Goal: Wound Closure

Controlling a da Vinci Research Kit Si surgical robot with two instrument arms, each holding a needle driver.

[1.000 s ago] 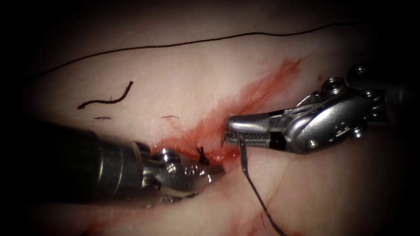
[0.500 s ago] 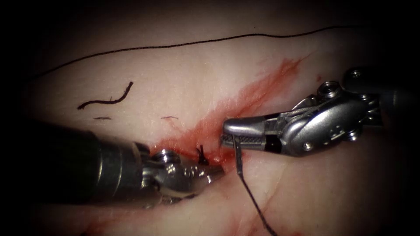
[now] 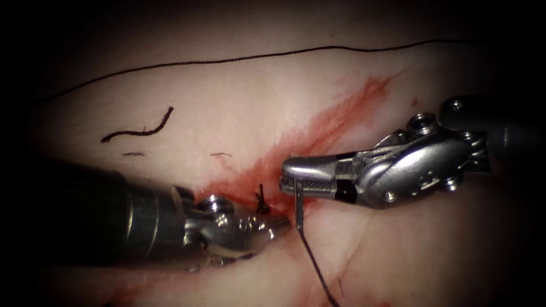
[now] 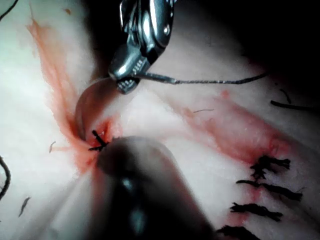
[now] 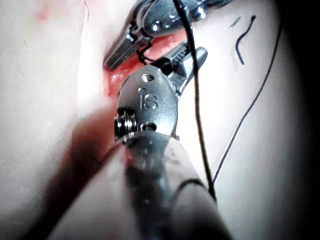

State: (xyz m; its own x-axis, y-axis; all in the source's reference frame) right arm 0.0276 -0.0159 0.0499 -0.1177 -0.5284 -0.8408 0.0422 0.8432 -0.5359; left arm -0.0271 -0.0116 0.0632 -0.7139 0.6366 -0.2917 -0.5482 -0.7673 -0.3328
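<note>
The tissue (image 3: pixel 227 102), a pale slab of pork belly, carries the cut (image 3: pixel 318 133) as a slanting seam stained with red fluid (image 3: pixel 273 165); everything below is placed against that cut.

The left tool (image 3: pixel 273 227) lies at the cut's lower end, coming in from its left side. Its tip rests against the tissue beside a small dark knot (image 3: pixel 261 200) that sits in the cut. Whether its jaws are parted or pressed together cannot be told, and nothing can be seen in them.

The right tool (image 3: pixel 287 177) reaches in from the cut's right side, its jaws pinched on the needle (image 3: pixel 298 204) close to the tail end where the thread (image 3: pixel 315 267) joins. In the left wrist view the needle's curve (image 4: pixel 82 107) arcs from those jaws (image 4: pixel 125 82) down to the cut, its point apparently at or in the tissue near the knot.

A long strand (image 3: pixel 227 58) and a cut end of thread (image 3: pixel 139 129) lie well off on the cut's left side.

Risks, as a judgement: a grip so near the tail gives poor control, so the needle may twist in the jaws and the point skid or tear the cut's edge. The trailing thread could also snag on the knot or the left tool's tip.
</note>
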